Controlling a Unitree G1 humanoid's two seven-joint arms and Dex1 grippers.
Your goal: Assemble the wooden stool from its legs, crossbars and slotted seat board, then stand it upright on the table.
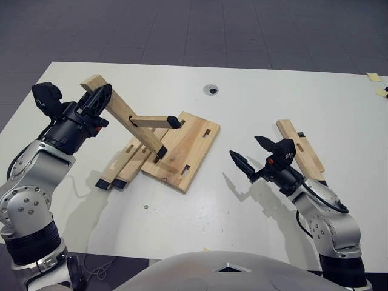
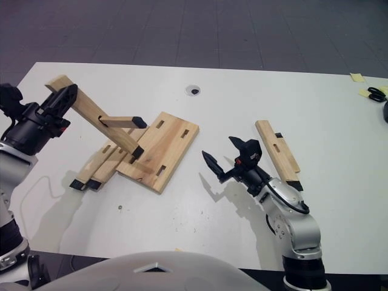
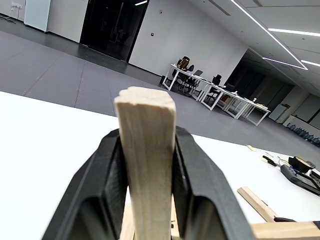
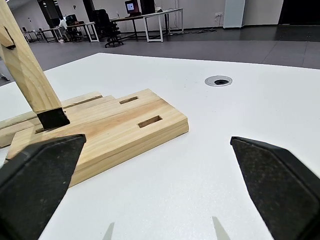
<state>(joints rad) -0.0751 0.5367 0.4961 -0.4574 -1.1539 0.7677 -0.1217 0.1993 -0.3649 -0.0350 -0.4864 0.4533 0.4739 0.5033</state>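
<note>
The slotted seat board [image 1: 193, 140] lies flat at mid-table. My left gripper [image 1: 97, 100] is shut on the upper end of a wooden leg [image 1: 124, 115]. The leg slants down to the board, and its black tip [image 1: 161, 151] rests at a slot. A short crossbar [image 1: 154, 121] sticks out from this leg. Two more legs [image 1: 124, 165] lie side by side, beside the board's left edge. Another leg piece [image 1: 300, 148] lies flat at the right. My right gripper [image 1: 247, 150] is open just left of it, with nothing between its fingers. From the right wrist, the board [image 4: 120, 130] lies ahead.
A round cable hole [image 1: 211, 90] sits in the table behind the board. A small screw [image 1: 146, 207] lies near the front edge. Yellow notes [image 1: 374, 77] and scissors [image 2: 376, 93] are at the far right corner. Bare table lies between the board and my right gripper.
</note>
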